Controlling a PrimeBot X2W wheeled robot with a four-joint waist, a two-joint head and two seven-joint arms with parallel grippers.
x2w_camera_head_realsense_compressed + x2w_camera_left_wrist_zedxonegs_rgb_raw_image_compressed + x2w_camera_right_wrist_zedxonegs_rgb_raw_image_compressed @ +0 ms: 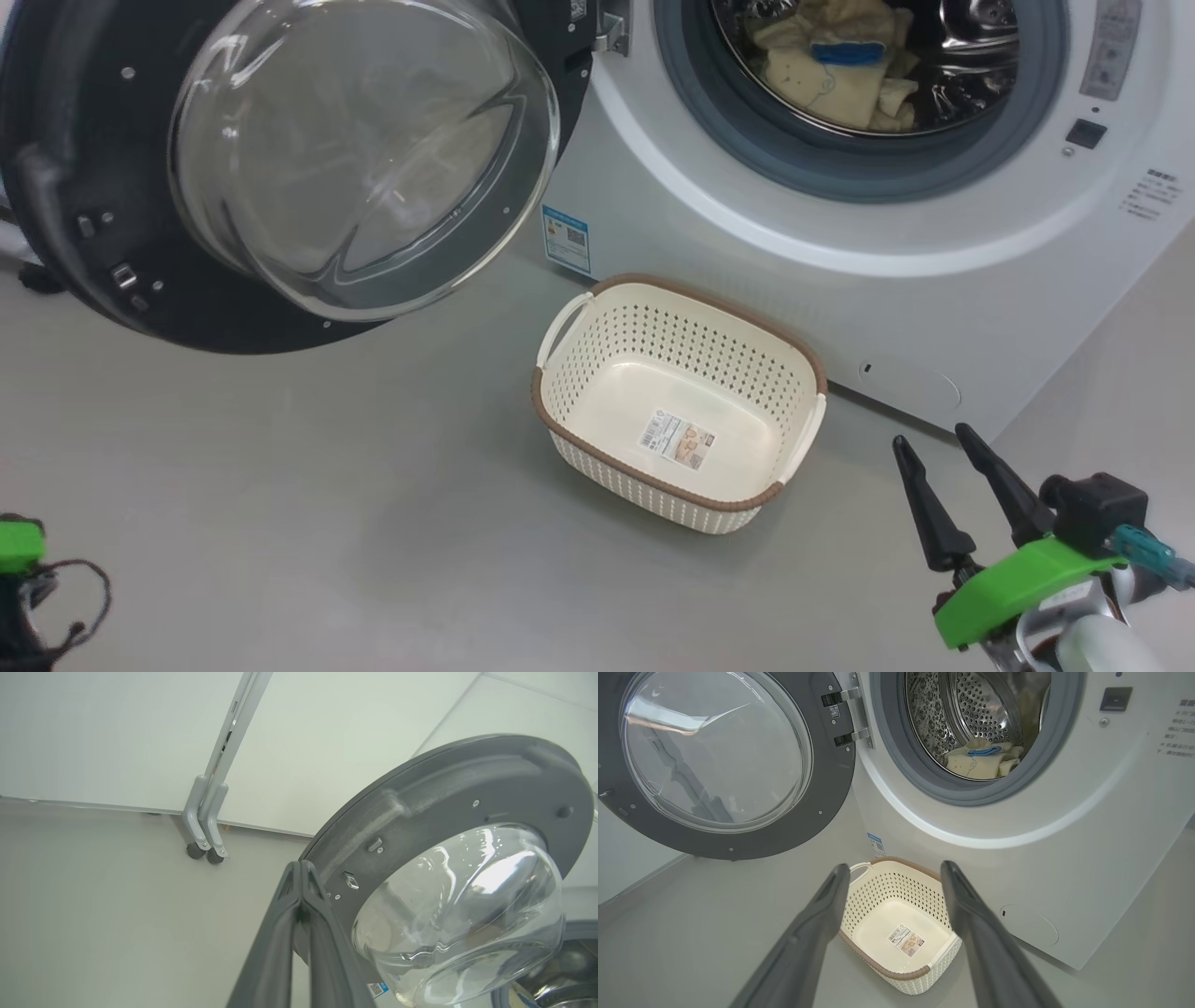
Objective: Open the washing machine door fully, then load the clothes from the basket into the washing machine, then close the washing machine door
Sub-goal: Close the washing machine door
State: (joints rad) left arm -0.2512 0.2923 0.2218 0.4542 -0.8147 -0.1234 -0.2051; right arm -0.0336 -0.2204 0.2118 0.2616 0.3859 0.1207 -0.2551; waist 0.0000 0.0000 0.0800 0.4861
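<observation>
The washing machine [840, 215] [1064, 858] stands with its door [308, 159] [714, 760] [467, 858] swung wide to the left. Pale yellow clothes [840, 65] [980, 760] with a blue trim piece lie inside the steel drum. The cream basket [677, 401] [896, 924] sits on the floor before the machine, with just a label on its bottom. My right gripper [934, 448] [894, 875] hovers open to the right of the basket, nothing between its fingers. In the left wrist view my left gripper [301, 870] is shut and empty, its tips close by the door's outer rim.
Grey floor spreads left of the basket under the open door. A white wall with a grey folded frame on small wheels [205, 826] stands beyond the door. The machine's latch slot [1111, 47] is at the upper right.
</observation>
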